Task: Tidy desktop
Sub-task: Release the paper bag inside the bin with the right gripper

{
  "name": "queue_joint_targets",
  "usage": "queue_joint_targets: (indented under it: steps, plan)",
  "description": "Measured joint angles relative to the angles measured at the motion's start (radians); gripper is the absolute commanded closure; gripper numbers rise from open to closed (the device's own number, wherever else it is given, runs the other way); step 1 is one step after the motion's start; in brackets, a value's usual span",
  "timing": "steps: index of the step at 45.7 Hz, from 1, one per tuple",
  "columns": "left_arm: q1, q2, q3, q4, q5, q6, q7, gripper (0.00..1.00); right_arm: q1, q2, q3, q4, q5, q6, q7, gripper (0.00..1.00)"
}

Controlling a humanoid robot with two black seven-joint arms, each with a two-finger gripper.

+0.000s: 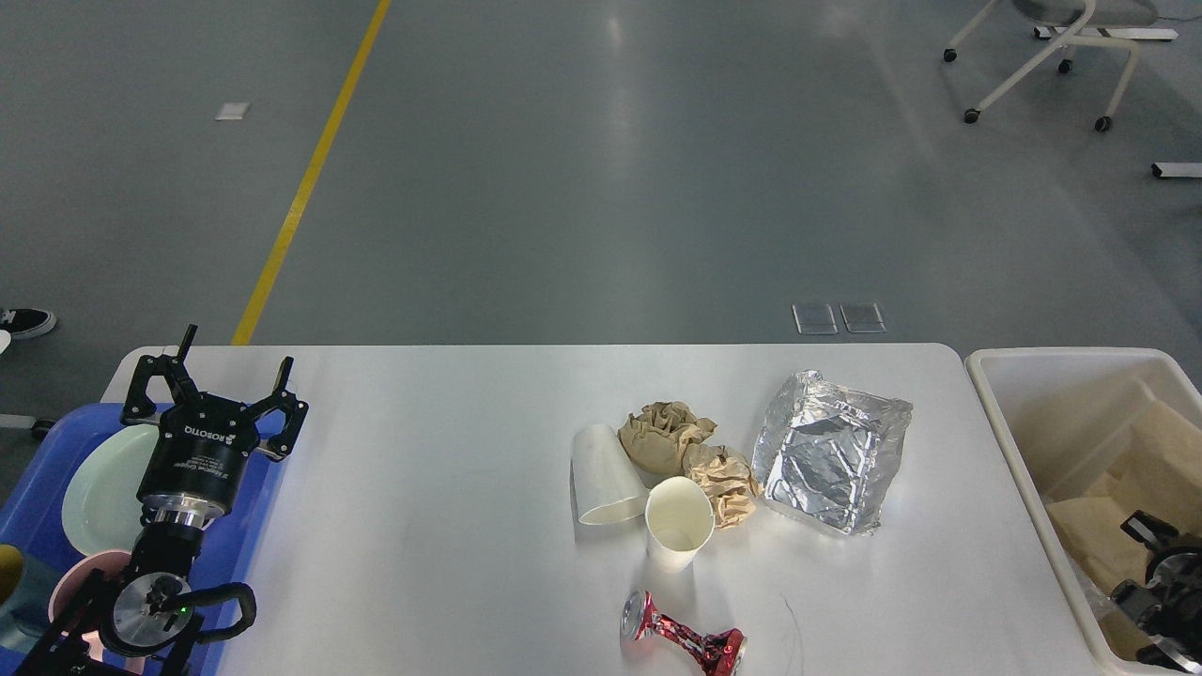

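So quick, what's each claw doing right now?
Left claw: open, holding nothing.
Right claw: over the bin, cannot tell.

You have a single view, from the robot's head, set high at the near long edge of the desktop (423,526) and facing forward and down. It takes in the desktop from its far edge and both far rounded corners to the near edge, which runs out of frame at the bottom. Beyond the far edge you see a deep stretch of grey floor (601,188). The framing is moderately wide, not close. No second view overlaps it.
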Motion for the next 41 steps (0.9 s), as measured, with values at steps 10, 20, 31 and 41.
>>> queue_joint_targets:
  steps: [10, 20, 31, 41]
  plan:
    - [0.0, 0.0, 0.0, 0.0, 0.0, 0.0, 0.0, 0.04, -0.008, 0.02, 0.015, 0.002, 0.0, -0.005, 0.0, 1.0]
    - [-0.001, 0.0, 0.0, 0.0, 0.0, 0.0, 0.0, 0.04, -0.023, 0.034, 0.017, 0.001, 0.0, -0.007, -0.002, 1.0]
    - [-0.001, 0.0, 0.0, 0.0, 0.0, 0.0, 0.0, 0.04, -0.028, 0.036, 0.017, 0.001, 0.001, -0.017, -0.003, 0.0]
    - [0.0, 0.0, 0.0, 0.0, 0.0, 0.0, 0.0, 0.04, -0.024, 0.032, 0.013, 0.005, 0.001, -0.024, -0.002, 0.0]
